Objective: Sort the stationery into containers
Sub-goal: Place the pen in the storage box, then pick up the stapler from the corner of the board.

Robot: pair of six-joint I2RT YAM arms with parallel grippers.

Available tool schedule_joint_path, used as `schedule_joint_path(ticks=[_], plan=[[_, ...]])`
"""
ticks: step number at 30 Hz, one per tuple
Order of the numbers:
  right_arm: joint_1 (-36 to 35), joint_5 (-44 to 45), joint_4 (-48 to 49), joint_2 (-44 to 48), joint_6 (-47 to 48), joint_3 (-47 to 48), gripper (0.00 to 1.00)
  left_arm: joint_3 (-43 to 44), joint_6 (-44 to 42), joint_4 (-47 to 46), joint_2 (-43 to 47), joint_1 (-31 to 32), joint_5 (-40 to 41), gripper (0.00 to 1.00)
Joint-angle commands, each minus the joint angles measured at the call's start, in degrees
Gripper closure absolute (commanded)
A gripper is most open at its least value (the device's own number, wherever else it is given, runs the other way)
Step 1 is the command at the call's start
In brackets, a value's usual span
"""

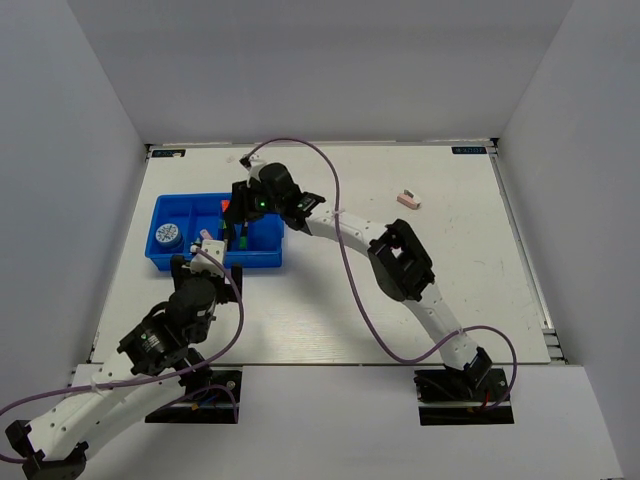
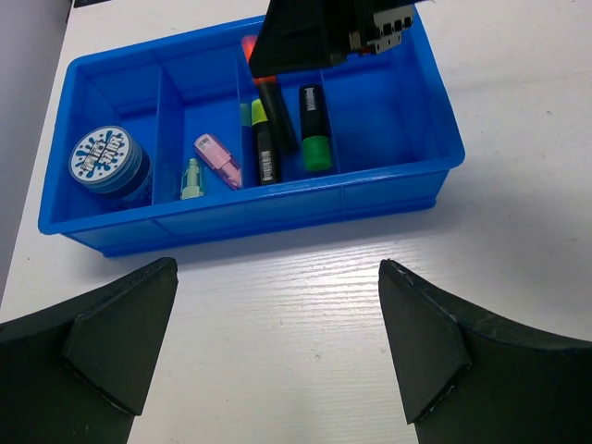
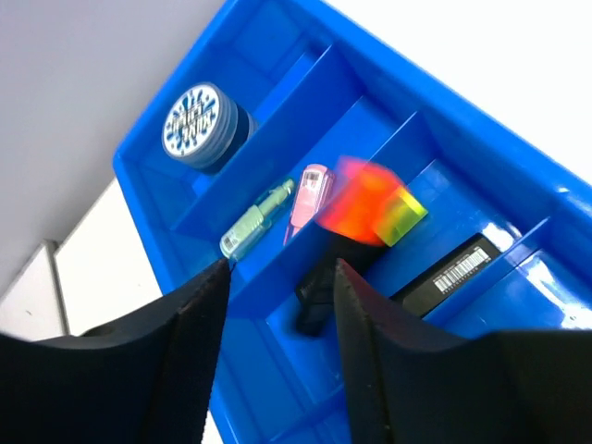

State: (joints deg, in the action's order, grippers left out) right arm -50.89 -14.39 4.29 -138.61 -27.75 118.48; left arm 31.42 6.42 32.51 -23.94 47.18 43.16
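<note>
The blue divided tray [image 1: 262,262] sits at the left of the table. My right gripper [image 1: 240,228] hangs over its middle, jaws open. Between its fingers in the right wrist view [image 3: 276,277] the orange-capped highlighter [image 3: 361,199] is blurred and leans in a compartment, ungripped. The yellow-capped highlighter [image 2: 264,139] and the green-capped one [image 2: 314,129] lie in the tray. So do the pink eraser [image 2: 219,159], the mint eraser [image 2: 191,178] and the round roll [image 2: 106,159]. My left gripper [image 2: 277,342] is open and empty over bare table just before the tray. A pink clip [image 1: 407,200] lies on the table.
White walls close in the table on the left, back and right. The right arm reaches across the table's middle to the tray [image 2: 277,208]. A purple cable loops above it.
</note>
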Motion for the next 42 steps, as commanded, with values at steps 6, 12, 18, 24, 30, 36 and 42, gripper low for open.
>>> schedule_joint_path(ticks=[6, 12, 18, 24, 30, 36, 42], plan=[[0.3, -0.4, 4.7, 1.8, 5.2, -1.8, 0.47, -0.6, -0.3, -0.6, 0.3, -0.2, 0.7, 0.04], [2.2, 1.4, -8.9, 10.1, 21.7, 0.0, 1.0, -0.6, -1.1, -1.7, -1.8, -0.2, -4.0, 0.69], [9.1, 20.0, -22.6, 23.4, 33.4, -13.0, 0.86, 2.9, -0.2, -0.8, -10.2, -0.4, -12.1, 0.93], [20.4, 19.5, -36.7, 31.6, 50.0, -20.7, 0.2, 7.5, 0.3, 3.1, -19.9, -0.6, -24.0, 0.0], [31.7, 15.1, -45.0, 25.2, 59.9, -17.9, 0.1, 6.9, 1.3, 2.9, -18.7, -2.0, -27.5, 0.0], [35.7, 14.1, -47.3, 17.5, 66.7, -11.7, 0.1, 6.3, 1.7, 4.2, -16.7, -2.5, -26.5, 0.0], [38.5, 15.4, -45.6, 14.5, 71.2, -11.1, 0.1, 6.3, 1.6, 4.3, -17.5, -2.5, -26.0, 0.0]])
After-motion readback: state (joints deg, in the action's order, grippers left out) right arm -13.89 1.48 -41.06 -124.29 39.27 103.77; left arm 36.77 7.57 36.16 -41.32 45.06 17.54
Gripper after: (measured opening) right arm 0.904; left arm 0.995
